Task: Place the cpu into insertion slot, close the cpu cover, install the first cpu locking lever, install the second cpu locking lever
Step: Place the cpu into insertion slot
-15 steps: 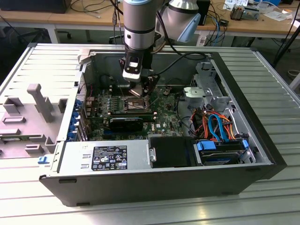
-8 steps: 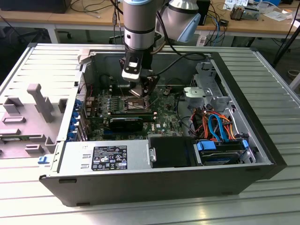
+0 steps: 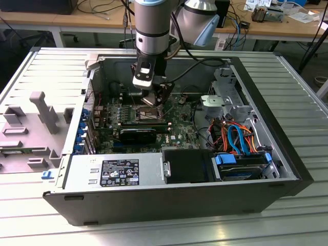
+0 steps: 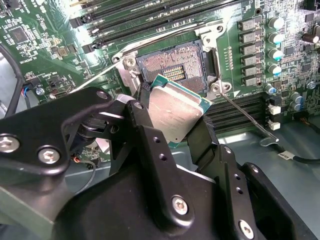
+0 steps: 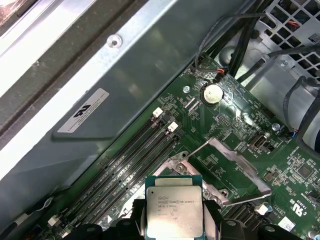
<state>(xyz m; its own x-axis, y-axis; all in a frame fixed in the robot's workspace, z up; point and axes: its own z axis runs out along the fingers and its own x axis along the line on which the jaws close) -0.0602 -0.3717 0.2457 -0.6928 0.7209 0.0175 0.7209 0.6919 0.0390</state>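
We see the black metal gripper [image 4: 171,124] clenched on the cpu [image 4: 176,113], a flat square chip with a brushed grey top and green edge. It is tilted, close over the open insertion slot [image 4: 172,67], a dark pin field inside a silvery rim.

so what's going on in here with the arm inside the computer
A robot arm is down inside an open computer case. Its gripper is shut on the cpu, holding it by two opposite edges. In the second wrist view the cpu hangs close over the insertion slot, whose dark centre is bare, so the chip is not yet seated. The cpu cover stands open beside the slot.
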